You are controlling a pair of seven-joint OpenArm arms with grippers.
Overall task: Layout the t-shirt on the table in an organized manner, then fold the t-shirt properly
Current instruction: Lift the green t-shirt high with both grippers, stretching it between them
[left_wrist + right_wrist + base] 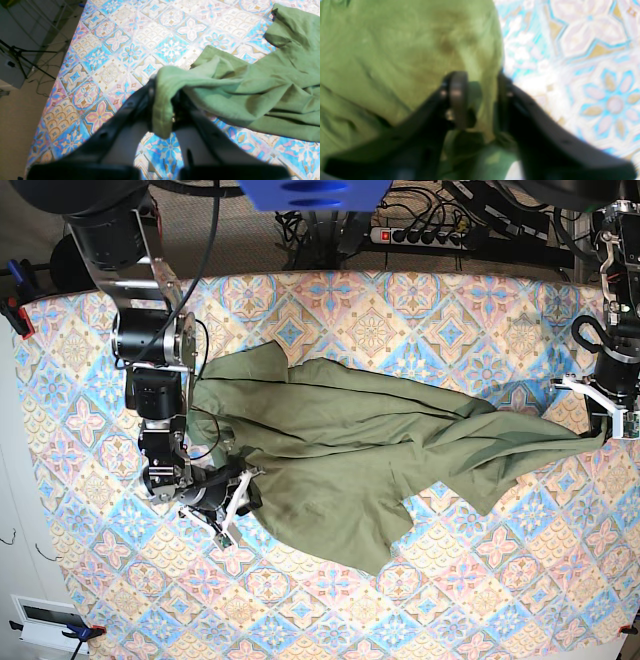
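The left fingers (162,110) are pinching a hem of the t-shirt (350,460), lifting it off the tabletop (450,310). The right fingers (480,100) are straddling a fold at the opposite edge, not visibly clamped. Pulling apart evenly should flatten the bunched cloth between them.

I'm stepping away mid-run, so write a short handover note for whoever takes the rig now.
Left gripper: shut on a t-shirt edge, at the table's side.
Right gripper: jaws straddle a fold at the shirt's opposite edge; a firm grip can't be confirmed.
Shirt: pulled out between both arms, wrinkled and bunched on the table.
Done: nothing flat yet.
Left: spread it flat, then fold.
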